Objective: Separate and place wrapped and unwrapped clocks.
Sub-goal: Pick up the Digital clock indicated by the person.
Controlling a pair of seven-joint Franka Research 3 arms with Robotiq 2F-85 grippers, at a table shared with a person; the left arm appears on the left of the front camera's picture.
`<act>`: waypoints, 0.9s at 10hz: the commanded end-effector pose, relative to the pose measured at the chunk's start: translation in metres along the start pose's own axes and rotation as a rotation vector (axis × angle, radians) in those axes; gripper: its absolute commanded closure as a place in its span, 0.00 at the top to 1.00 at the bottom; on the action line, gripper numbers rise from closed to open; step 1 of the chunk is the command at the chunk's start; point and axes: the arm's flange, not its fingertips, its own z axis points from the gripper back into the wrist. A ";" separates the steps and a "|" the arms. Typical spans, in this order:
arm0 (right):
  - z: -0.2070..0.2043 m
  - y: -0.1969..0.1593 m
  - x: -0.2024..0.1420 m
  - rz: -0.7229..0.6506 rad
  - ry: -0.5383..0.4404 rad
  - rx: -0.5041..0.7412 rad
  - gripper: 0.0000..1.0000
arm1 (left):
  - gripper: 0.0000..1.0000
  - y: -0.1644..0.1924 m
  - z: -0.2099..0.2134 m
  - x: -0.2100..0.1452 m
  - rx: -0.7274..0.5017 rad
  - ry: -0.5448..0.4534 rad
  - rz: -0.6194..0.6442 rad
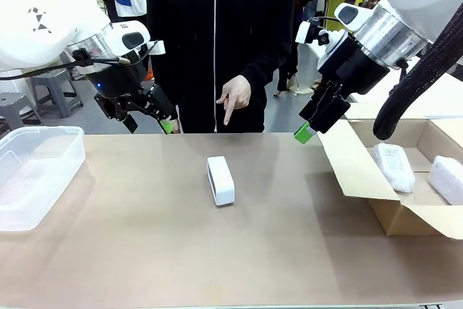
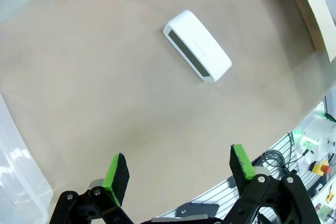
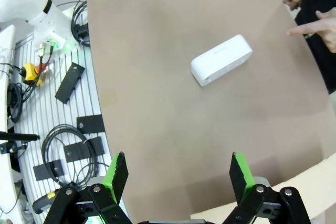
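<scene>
You have the unwrapped clock [image 1: 221, 180] lying near the table's [image 1: 145, 251] centre, the person's hand [image 1: 234, 96] pointing down at it from twelve o'clock. Both wrapped clocks [image 1: 393, 166] [image 1: 447, 178] sit in the cardboard box [image 1: 362, 179] at three o'clock. Your left gripper [image 1: 150, 111] hangs at ten o'clock, jaws apart and empty; your right gripper [image 1: 318, 115] hangs at two o'clock, likewise spread. A clear plastic bin [image 1: 32, 171] waits at nine o'clock.
</scene>
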 end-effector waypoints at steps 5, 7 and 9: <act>0.001 -0.002 0.003 -0.022 0.003 0.011 1.00 | 1.00 -0.060 -0.069 0.077 0.031 0.230 0.408; 0.001 -0.002 0.003 -0.022 0.003 0.011 1.00 | 1.00 -0.070 -0.106 0.093 0.058 0.265 0.528; 0.001 -0.002 0.003 -0.022 0.003 0.011 1.00 | 1.00 -0.071 -0.144 0.096 0.088 0.284 0.612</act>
